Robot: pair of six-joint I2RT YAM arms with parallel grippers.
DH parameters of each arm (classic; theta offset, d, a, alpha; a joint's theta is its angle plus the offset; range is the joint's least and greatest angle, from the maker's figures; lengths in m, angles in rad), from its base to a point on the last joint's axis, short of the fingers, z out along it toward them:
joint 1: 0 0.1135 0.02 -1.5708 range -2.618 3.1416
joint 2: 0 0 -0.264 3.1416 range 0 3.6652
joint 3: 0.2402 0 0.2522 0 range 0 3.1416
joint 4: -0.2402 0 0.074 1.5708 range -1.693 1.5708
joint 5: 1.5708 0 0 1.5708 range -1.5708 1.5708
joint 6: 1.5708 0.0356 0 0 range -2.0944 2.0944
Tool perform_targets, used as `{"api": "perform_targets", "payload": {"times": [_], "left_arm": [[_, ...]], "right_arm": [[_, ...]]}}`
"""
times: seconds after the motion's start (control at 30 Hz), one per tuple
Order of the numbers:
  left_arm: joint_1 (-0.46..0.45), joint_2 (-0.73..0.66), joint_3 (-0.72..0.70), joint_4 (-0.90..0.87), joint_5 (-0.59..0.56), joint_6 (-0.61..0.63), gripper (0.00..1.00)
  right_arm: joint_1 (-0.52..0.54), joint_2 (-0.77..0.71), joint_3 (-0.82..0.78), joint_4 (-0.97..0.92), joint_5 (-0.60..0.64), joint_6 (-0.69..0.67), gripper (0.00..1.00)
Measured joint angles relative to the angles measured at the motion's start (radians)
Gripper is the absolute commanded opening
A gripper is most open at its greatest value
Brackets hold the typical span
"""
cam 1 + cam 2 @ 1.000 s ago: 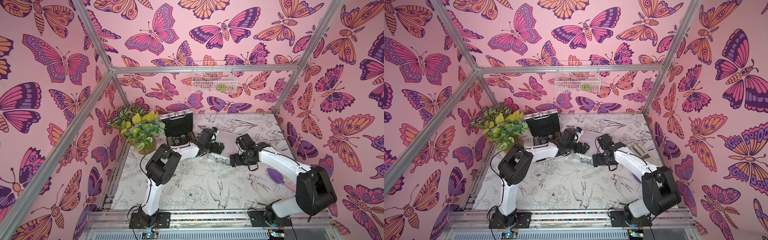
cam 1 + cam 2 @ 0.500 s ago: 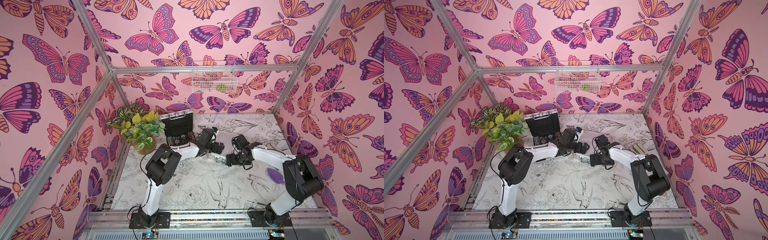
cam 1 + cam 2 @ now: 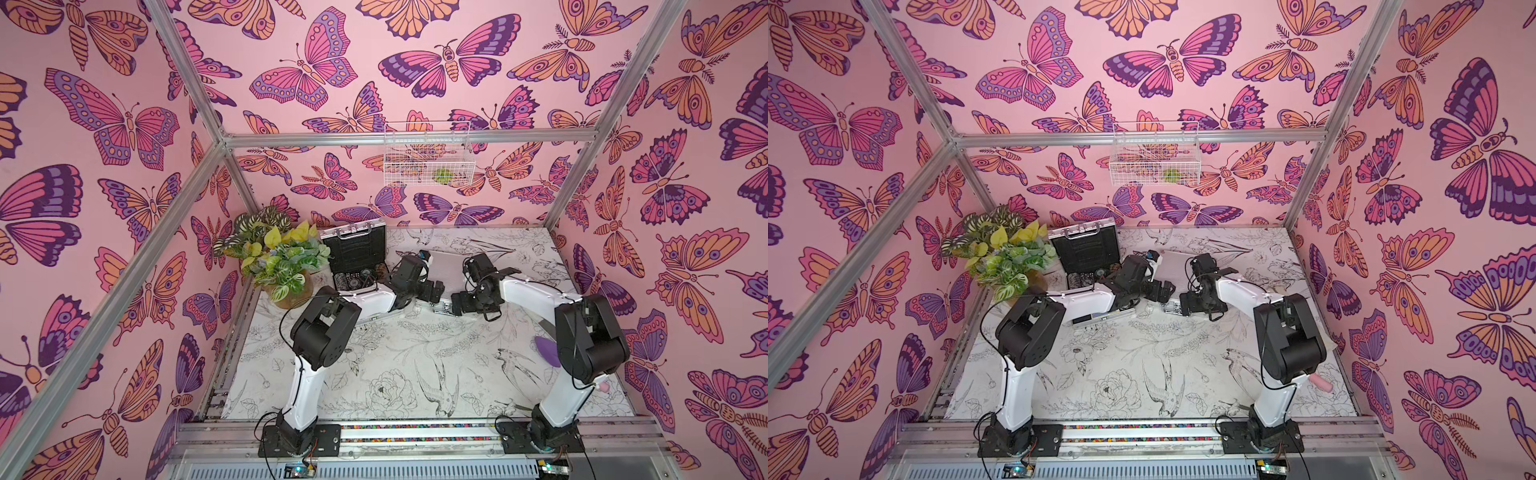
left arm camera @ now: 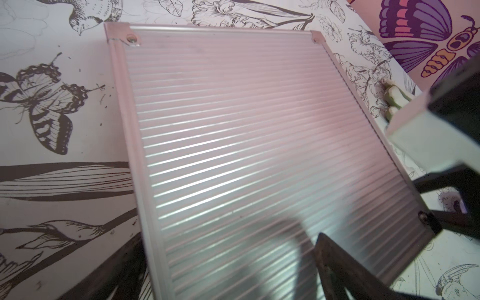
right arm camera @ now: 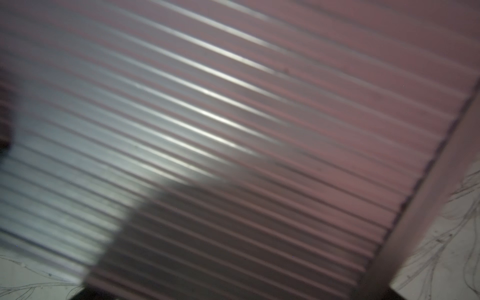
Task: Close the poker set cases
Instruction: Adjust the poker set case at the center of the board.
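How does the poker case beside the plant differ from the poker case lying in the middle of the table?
The open case, next to the plant, has its lid standing upright; the closed case has its lid lying flat. The open case shows black lining and chips; the closed case shows only its ribbed silver top. Both have silver metal edges and rest on the table.

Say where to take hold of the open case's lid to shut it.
Likely the lid's top rim beside the handle, coming from above. It stands upright with the handle uppermost, so that edge is free and farthest from the hinge.
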Motion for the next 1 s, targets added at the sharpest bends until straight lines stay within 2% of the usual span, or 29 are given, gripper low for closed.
{"api": "perform_targets", "payload": {"times": [0.23, 0.53, 0.6, 0.77, 1.0], "left_arm": [[0.0, -0.016, 0.001, -0.032, -0.014, 0.021, 1.0], [0.0, -0.062, 0.059, -0.236, -0.095, 0.085, 0.98], [0.0, -0.071, 0.066, -0.271, -0.099, 0.092, 0.94], [0.0, -0.087, 0.098, -0.325, -0.084, 0.098, 0.71], [0.0, -0.1, 0.137, -0.342, -0.043, 0.095, 0.45]], "right_arm": [[-0.01, -0.017, 0.007, 0.002, 0.0, -0.028, 0.99], [-0.014, -0.14, -0.022, 0.027, 0.0, -0.024, 0.99], [-0.015, -0.154, -0.029, 0.028, 0.005, -0.023, 0.99], [-0.015, -0.171, -0.043, 0.028, 0.017, -0.019, 0.99], [-0.015, -0.178, -0.052, 0.031, 0.026, -0.015, 1.0]]}}
